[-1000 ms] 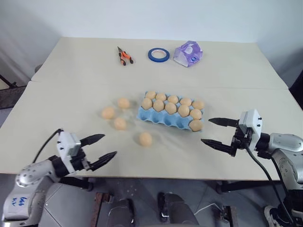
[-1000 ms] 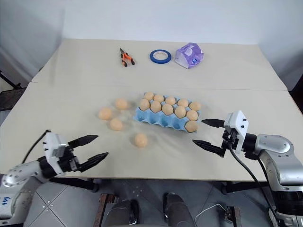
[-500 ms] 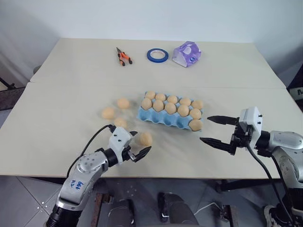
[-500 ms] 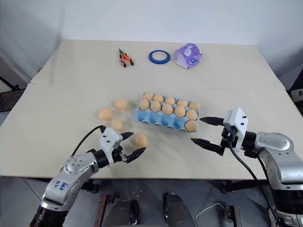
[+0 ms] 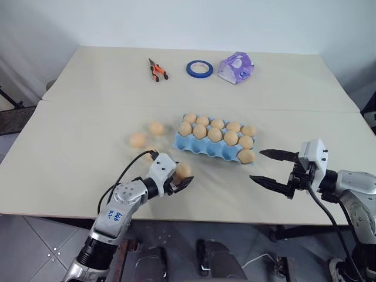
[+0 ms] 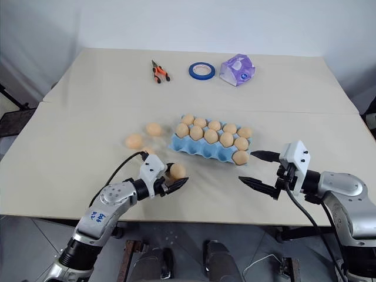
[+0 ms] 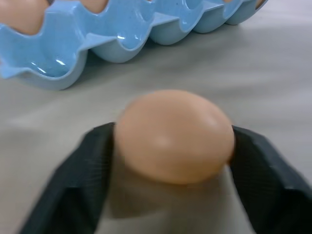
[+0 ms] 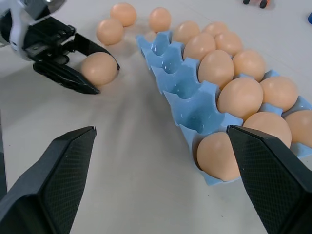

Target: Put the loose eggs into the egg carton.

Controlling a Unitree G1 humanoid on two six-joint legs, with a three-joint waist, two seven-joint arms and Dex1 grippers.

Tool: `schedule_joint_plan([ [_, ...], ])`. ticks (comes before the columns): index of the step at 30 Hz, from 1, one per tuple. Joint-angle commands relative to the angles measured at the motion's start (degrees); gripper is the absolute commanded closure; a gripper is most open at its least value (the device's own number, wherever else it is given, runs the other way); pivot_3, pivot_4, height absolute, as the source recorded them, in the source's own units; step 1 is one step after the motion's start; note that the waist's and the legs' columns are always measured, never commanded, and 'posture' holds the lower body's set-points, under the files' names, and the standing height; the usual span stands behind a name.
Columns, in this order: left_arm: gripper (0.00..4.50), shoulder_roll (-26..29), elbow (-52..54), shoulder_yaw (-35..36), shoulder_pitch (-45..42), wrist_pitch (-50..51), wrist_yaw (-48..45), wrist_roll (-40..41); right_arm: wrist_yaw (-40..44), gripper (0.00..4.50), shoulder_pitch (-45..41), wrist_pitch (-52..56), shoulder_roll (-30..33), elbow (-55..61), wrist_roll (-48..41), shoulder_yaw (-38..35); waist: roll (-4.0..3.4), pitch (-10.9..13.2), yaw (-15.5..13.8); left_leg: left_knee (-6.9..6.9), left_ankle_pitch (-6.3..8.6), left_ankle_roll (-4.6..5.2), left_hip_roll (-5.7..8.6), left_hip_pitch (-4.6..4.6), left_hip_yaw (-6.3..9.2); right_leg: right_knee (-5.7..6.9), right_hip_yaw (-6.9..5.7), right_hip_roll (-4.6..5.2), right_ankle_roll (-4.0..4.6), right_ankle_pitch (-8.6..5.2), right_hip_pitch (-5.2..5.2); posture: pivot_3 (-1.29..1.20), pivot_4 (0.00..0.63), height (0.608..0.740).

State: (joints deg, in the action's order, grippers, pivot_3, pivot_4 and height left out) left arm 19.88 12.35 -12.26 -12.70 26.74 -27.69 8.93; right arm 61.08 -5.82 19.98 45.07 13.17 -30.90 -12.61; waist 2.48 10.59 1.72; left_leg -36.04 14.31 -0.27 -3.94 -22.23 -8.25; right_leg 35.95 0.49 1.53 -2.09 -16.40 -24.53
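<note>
My left gripper [image 5: 184,175] is closing on one loose egg [image 7: 174,134], which rests on the table just in front of the egg carton [image 5: 191,146]. Both black fingers [image 7: 87,180] are at the egg's sides. The light-blue carton holds several tan eggs in its back rows and one at the near right corner [image 5: 246,156]. Several cups in its near row are empty. Three more loose eggs [image 5: 156,127] [image 5: 137,140] [image 8: 110,31] lie to the carton's left. My right gripper [image 5: 257,165] stands open and holds nothing, right of the carton.
At the table's far side lie orange-handled pliers [image 5: 155,70], a blue tape ring [image 5: 199,69] and a purple packet [image 5: 235,66]. The table's front edge [image 5: 223,220] runs just under both grippers.
My left gripper came in from the near left to the loose egg in front of the carton. Its fingers went from wide open to closing on that egg. The right gripper stayed put.
</note>
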Motion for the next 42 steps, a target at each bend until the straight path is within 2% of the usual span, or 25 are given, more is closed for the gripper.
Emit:
schedule_joint_plan([
  [1, 2.14, -0.65, 0.13, 0.06, -0.76, -1.42, -0.38, -0.31, -0.70, 0.00, 0.77, -0.54, 0.20, 2.02, -1.30, -2.86, 0.00, 0.00, -0.06, 0.00, 0.00, 0.02, 0.00, 0.00, 0.00, 0.00, 0.00, 0.00, -0.01, 0.01, 0.00, 0.00, 0.150, 0.740],
  [6, 2.38, -1.19, 2.54, -0.62, -1.82, -2.88, -3.30, 0.95, -1.37, 0.00, 2.38, -0.76, 0.03, 2.86, -1.39, -4.04, 0.00, 0.00, -0.11, 0.01, -0.05, 0.10, -0.01, 0.00, 0.00, 0.00, -0.01, -0.01, -0.01, 0.00, 0.00, 0.00, 0.150, 0.740],
  [12, 2.38, -9.30, 1.88, 0.34, -9.13, 0.39, -0.32, 3.35, -2.79, 0.00, 4.39, -0.30, -0.16, 4.21, -2.19, -5.80, 0.00, 0.00, -0.37, -0.06, -0.05, 0.11, 0.09, -0.07, 0.02, -0.03, 0.00, 0.04, -0.16, 0.09, 0.02, 0.00, 0.150, 0.740],
  [15, 2.38, -13.30, -2.19, 0.28, -13.46, 3.20, 2.12, 2.92, -4.07, 0.00, 5.50, -0.35, -0.44, 5.10, -2.06, -6.57, 0.00, 0.00, -0.29, -0.10, -0.14, 0.33, 0.16, -0.10, 0.02, -0.09, 0.01, 0.09, -0.29, 0.16, 0.06, 0.00, 0.150, 0.740],
  [21, 2.38, -17.60, -12.17, -3.31, -20.45, -1.94, 0.11, 0.73, -5.42, 0.00, 8.08, -1.02, -1.90, 7.46, -3.14, -7.32, -0.01, 0.00, -0.19, -0.08, -0.15, 0.41, 0.18, -0.09, 0.03, -0.11, 0.04, 0.02, -0.37, 0.19, 0.04, 0.00, 0.150, 0.740],
  [28, 2.38, -20.24, -26.62, -4.25, -27.21, -9.59, -2.90, -1.27, -7.94, 0.00, 12.53, -1.47, -3.86, 10.74, -3.04, -9.30, -0.02, 0.00, -0.11, -0.10, -0.14, 0.41, 0.22, -0.14, 0.05, -0.19, 0.02, 0.04, -0.41, 0.18, 0.04, 0.00, 0.150, 0.740],
  [33, 2.38, -21.31, -31.85, -3.81, -29.45, -10.96, -4.48, -1.37, -9.30, 0.00, 15.02, -2.08, -4.73, 12.28, -3.09, -10.30, -0.01, 0.00, -0.12, -0.05, -0.13, 0.41, 0.21, -0.16, 0.06, -0.24, -0.01, 0.03, -0.42, 0.18, 0.02, 0.00, 0.150, 0.740],
  [40, 0.11, -22.10, -33.05, -3.09, -29.88, -10.70, -5.22, -1.54, -9.45, 0.00, 16.89, -3.62, -5.52, 12.90, -3.58, -10.83, -0.02, 0.00, -0.15, -0.05, -0.11, 0.43, 0.21, -0.19, 0.05, -0.25, -0.02, 0.03, -0.44, 0.17, 0.02, 0.00, 0.150, 0.740],
  [42, 0.05, -22.16, -33.10, -2.73, -30.12, -10.85, -4.92, -1.61, -9.41, 0.00, 16.78, -3.87, -5.55, 12.77, -3.82, -10.82, -0.02, 0.00, -0.17, -0.07, -0.12, 0.43, 0.21, -0.18, 0.06, -0.25, -0.02, 0.03, -0.44, 0.17, 0.02, 0.00, 0.150, 0.740],
])
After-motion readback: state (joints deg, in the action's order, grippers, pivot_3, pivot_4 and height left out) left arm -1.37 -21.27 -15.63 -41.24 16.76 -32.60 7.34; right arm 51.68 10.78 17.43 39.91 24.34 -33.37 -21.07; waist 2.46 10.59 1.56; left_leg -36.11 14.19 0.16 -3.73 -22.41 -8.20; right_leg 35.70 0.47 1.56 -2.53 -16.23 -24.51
